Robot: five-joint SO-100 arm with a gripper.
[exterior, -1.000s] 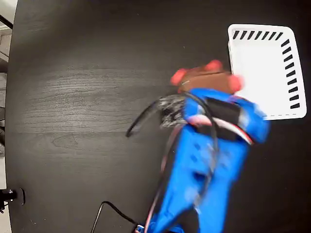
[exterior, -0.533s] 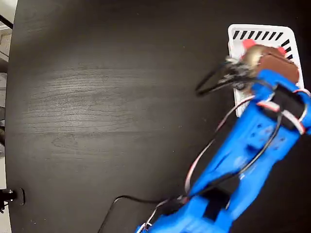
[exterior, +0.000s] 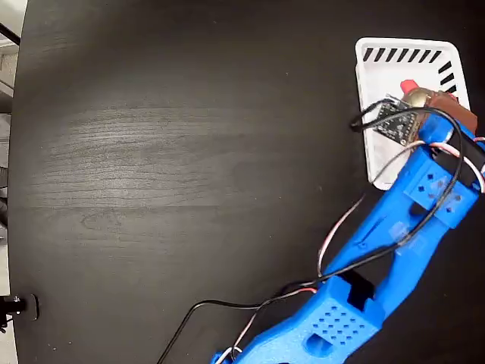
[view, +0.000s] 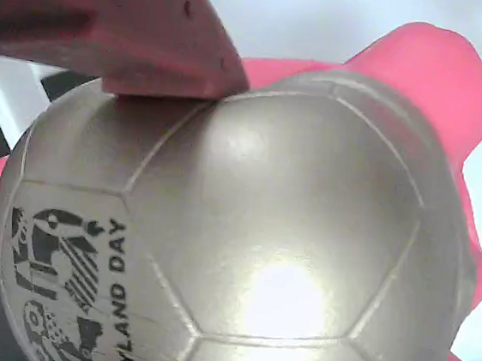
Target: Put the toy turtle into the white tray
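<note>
Fixed view: the blue arm (exterior: 394,227) reaches up from the bottom edge of the black table (exterior: 151,152) to the white tray (exterior: 379,152), which lies at the table's upper right.
Landmark: the white tray; every place below is told relative to it.
Turtle place: the toy turtle (exterior: 415,92) sits over the tray's right side, partly over its rim; 1 red-pink limb and a bit of gold shell show past the arm's end.
Turtle height: I cannot tell whether it touches the tray floor or hangs just above it.
Gripper place: the gripper (exterior: 432,102) is over the tray's right half, directly on the turtle, not beside it.
Wrist view: the shell (view: 244,233) fills the picture, with a dark printed mark at its lower left and pink limbs poking out around it.
Finger: 1 dark red finger (view: 111,20) presses on the top of the shell; the other finger is out of sight.
Grip: closed around the turtle, to judge by that contact, with little gap to spare.
Ground under turtle: white tray floor shows past the shell at the upper right of the wrist view, and a strip of rim with dark table at the left.
Key relation: turtle straight under the gripper and partly over the tray's rim, but the coming move looks like a plain release, perhaps after a small drop.
Risk: a round shell may roll toward the slotted wall.
</note>
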